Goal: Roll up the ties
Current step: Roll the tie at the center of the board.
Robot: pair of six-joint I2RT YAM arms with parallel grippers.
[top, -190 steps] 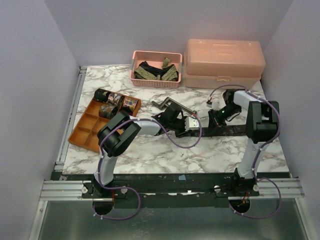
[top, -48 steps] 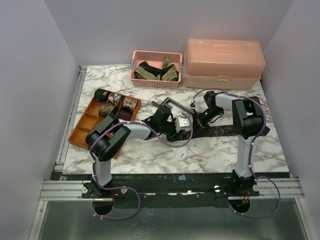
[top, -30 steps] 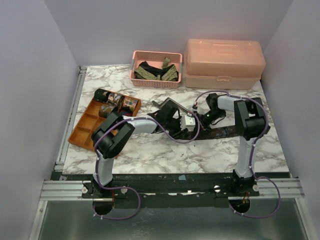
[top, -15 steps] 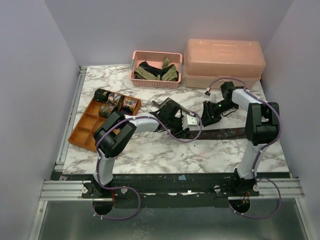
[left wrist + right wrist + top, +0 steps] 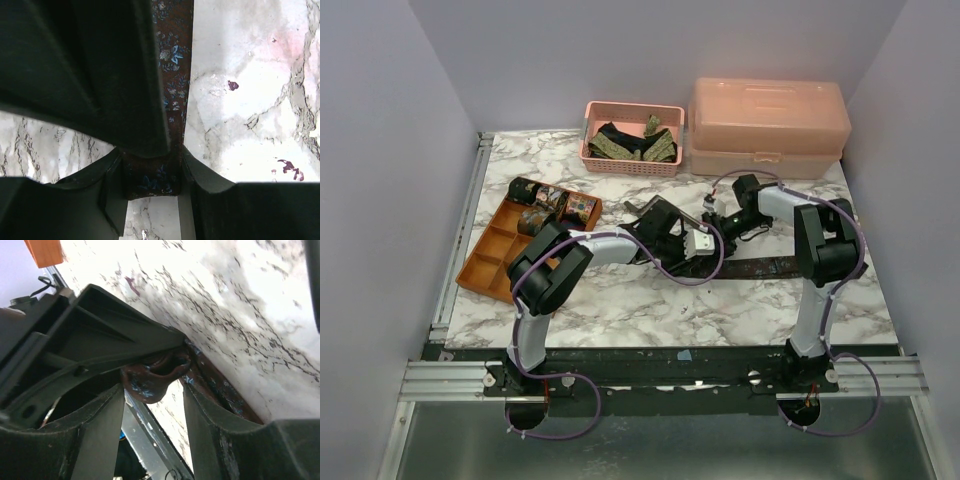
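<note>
A dark brown tie with blue flowers (image 5: 760, 266) lies as a flat strip across the middle right of the table. My left gripper (image 5: 698, 247) is at its left end. In the left wrist view the left gripper (image 5: 152, 172) is shut on the tie's end (image 5: 150, 180), and the strip (image 5: 176, 75) runs away over the marble. My right gripper (image 5: 717, 222) is right beside the left one. In the right wrist view the right gripper (image 5: 154, 390) is open, and the curled tie end (image 5: 152, 376) sits at its fingertips.
An orange tray (image 5: 490, 262) at the left holds several rolled ties (image 5: 550, 200). A pink basket (image 5: 630, 165) at the back holds loose ties. A pink lidded box (image 5: 765, 125) stands at the back right. A grey metal crank bar (image 5: 650, 208) lies behind the left gripper.
My right gripper drew back to the right half a second ago and has come back close to the left gripper. The left gripper has stayed at the tie's end.
</note>
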